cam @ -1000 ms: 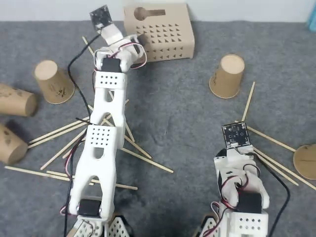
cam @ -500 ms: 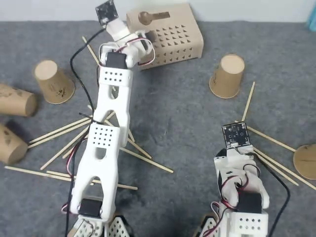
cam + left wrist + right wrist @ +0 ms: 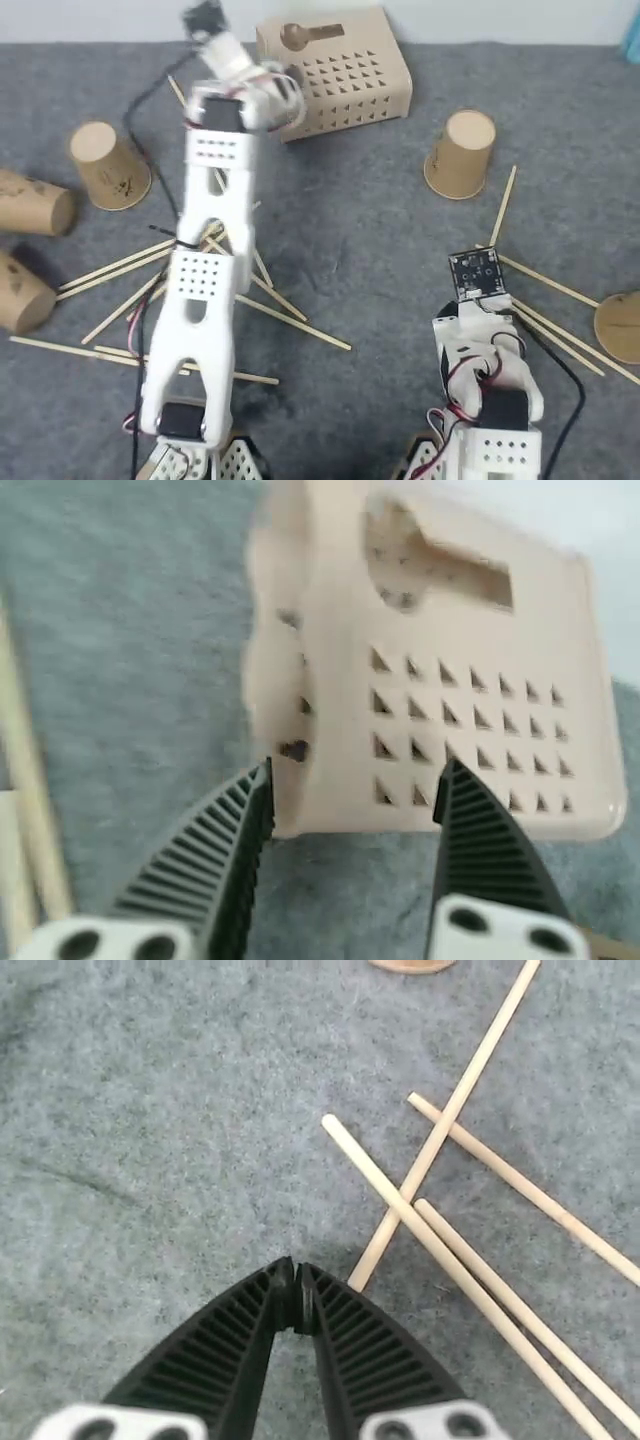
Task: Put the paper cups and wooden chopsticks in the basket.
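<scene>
Left gripper [image 3: 357, 775], jaws spread, faces a corner of the basket [image 3: 470, 680], which appears tipped on its side just ahead of it. My right gripper [image 3: 297, 1275] hangs pressed together low over the table [image 3: 150, 1110], with crossed wooden chopsticks [image 3: 440, 1140] just beyond its tip. Paper cups [image 3: 460, 155] lie scattered well apart from both, so I judge the step to be getting hold of the basket; the next move calls for closing on its wall without shoving it away.
</scene>
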